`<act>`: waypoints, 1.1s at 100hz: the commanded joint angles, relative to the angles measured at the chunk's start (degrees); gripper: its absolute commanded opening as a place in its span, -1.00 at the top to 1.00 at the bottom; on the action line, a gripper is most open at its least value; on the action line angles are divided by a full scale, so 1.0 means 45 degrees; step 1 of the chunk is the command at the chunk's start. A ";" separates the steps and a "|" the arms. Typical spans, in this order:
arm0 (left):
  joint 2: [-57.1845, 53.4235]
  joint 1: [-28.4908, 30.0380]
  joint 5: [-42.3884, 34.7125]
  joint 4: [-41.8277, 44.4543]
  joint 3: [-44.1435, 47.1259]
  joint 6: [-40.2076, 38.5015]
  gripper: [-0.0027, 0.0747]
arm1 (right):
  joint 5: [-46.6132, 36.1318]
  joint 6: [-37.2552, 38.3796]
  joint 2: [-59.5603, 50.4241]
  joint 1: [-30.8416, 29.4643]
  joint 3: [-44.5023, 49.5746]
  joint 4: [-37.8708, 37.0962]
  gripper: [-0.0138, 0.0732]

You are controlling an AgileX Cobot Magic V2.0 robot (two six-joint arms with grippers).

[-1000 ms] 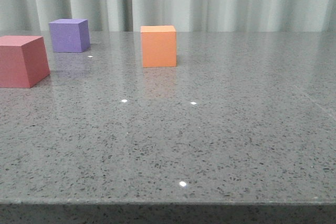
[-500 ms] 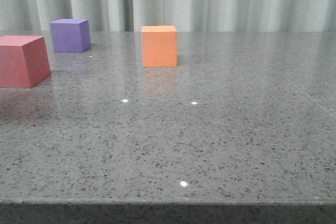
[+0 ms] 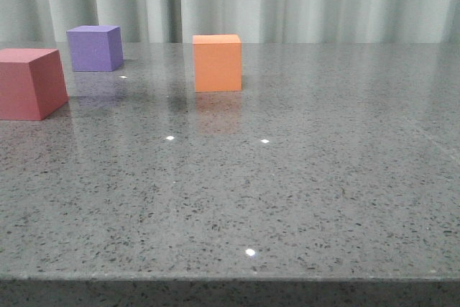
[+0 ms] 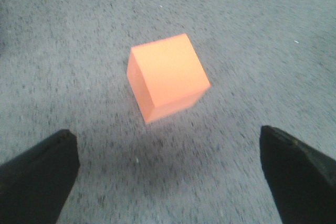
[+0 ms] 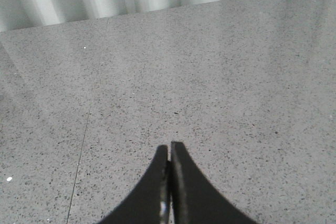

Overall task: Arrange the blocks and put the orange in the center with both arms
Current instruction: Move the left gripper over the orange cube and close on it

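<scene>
On the desk [image 3: 302,192], running left to right, sit the red-pink cube [image 3: 30,83], the purple cube [image 3: 94,48] behind it, then the orange cube [image 3: 217,62], all untouched. My left gripper [image 4: 168,171] hangs above the orange one, jaws spread wide, empty. My right gripper [image 5: 169,182] is pinched closed, holding nothing. I judge everything remains to arrange.

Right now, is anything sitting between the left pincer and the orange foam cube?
Nothing visible. The left pincer hangs open above the matte orange foam cube, with only bare speckled grey tabletop showing between its fingers and the cube.
</scene>
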 commanded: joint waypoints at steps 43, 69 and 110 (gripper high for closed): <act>0.3636 -0.1365 0.0653 0.3309 -0.4624 -0.2731 -0.75 | -0.1051 -0.0048 -0.0012 -0.0044 -0.0301 -0.0263 0.84; 0.4279 -0.1365 0.1069 0.4440 -0.4732 -0.3634 -0.75 | -0.1051 -0.0048 -0.0012 -0.0044 -0.0301 -0.0263 0.84; 0.5161 -0.1365 0.0537 0.4414 -0.4732 -0.3848 -0.63 | -0.1051 -0.0048 -0.0012 -0.0044 -0.0301 -0.0263 0.84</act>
